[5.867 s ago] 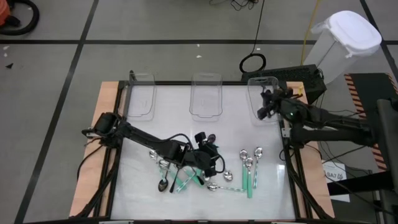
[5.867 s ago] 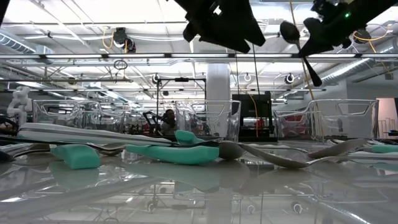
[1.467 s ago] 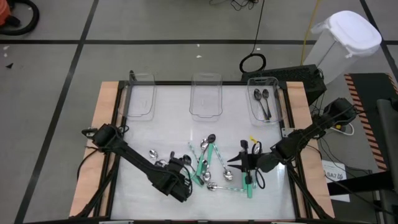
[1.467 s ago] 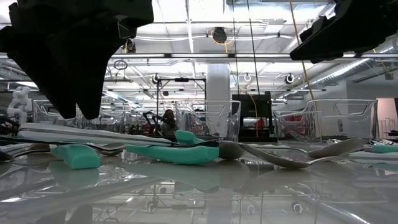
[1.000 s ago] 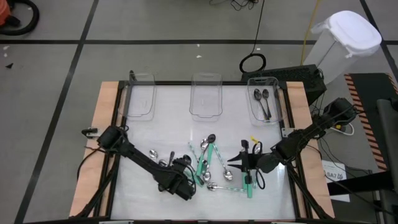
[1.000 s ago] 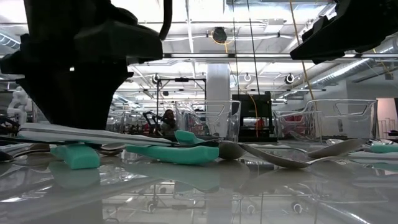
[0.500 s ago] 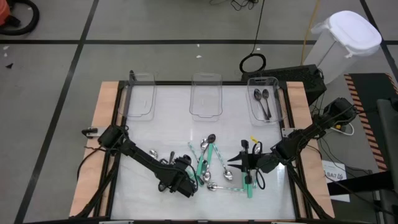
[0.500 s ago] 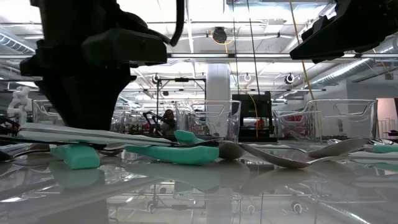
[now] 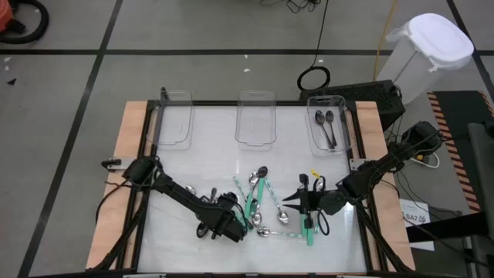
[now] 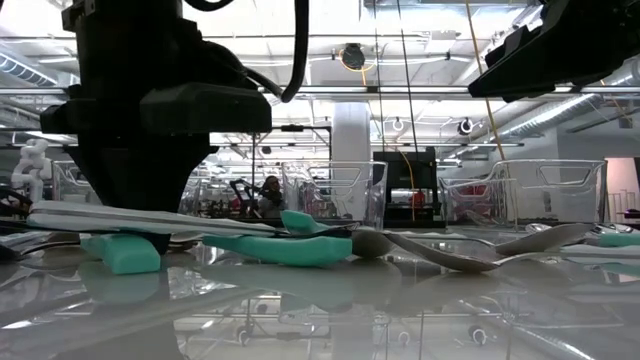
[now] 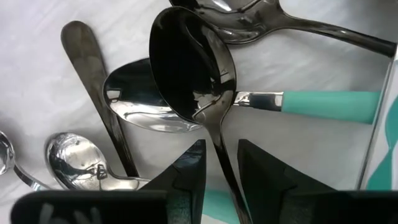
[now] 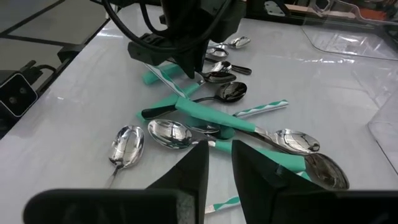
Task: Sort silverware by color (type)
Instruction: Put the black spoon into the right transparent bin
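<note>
The silverware lies in a loose pile (image 9: 261, 207) at the table's near middle: silver, dark and teal-handled spoons. My left gripper (image 9: 229, 225) points down at the pile's left edge. Its open fingers (image 11: 186, 171) stand on either side of a dark spoon's handle (image 11: 219, 149), with a sliver of table showing on each side. That spoon's bowl (image 11: 189, 68) rests on a teal-handled spoon (image 11: 323, 106). My right gripper (image 9: 290, 199) hangs above the pile's right side, its fingers (image 12: 193, 168) a narrow gap apart with nothing between them. Two dark spoons (image 9: 326, 127) lie in the right bin.
Three clear bins stand along the far edge: left (image 9: 174, 123), middle (image 9: 256, 123) and right (image 9: 344, 123). More teal-handled spoons (image 9: 309, 224) lie below my right gripper. Teal handles (image 10: 280, 247) lie close before the low camera. A white lidded container (image 9: 432, 46) stands off the table's far right.
My left gripper has come down to the left edge of the spoon pile and moved toward the table's near side, now pointing down. My right gripper has moved from over the right bin to above the pile, and two dark spoons now lie in that bin.
</note>
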